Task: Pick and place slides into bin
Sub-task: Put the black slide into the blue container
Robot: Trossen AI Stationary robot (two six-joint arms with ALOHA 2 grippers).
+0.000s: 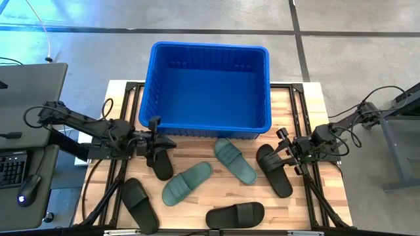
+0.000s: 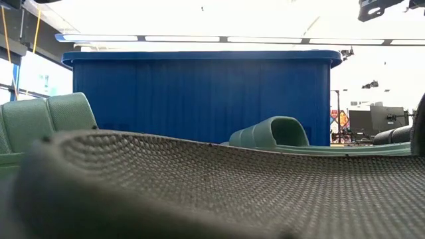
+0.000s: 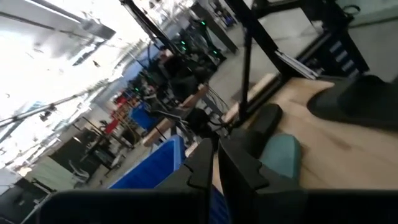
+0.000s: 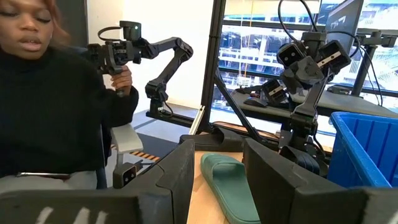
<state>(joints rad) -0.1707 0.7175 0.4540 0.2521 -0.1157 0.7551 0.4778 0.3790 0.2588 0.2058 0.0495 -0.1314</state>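
Note:
The blue bin (image 1: 210, 88) stands at the table's far middle and holds nothing that I can see. Six slides lie flat on the table in front of it. Two are green (image 1: 187, 182) (image 1: 235, 160). Four are black: one far below the left gripper (image 1: 159, 164), one at the near left (image 1: 139, 204), one at the near middle (image 1: 235, 215) and one at the right (image 1: 273, 170). My left gripper (image 1: 167, 140) hovers shut and empty high above the left black slide's far end. My right gripper (image 1: 283, 148) is part open and empty, high above the right black slide.
The bin's tall wall (image 2: 199, 99) rises just beyond the slides. A black slide's textured sole (image 2: 199, 186) lies close before the low camera. A person in black (image 4: 56, 112) sits beyond the table's near side, holding a hand controller. A desk with a keyboard (image 1: 13, 167) stands at the left.

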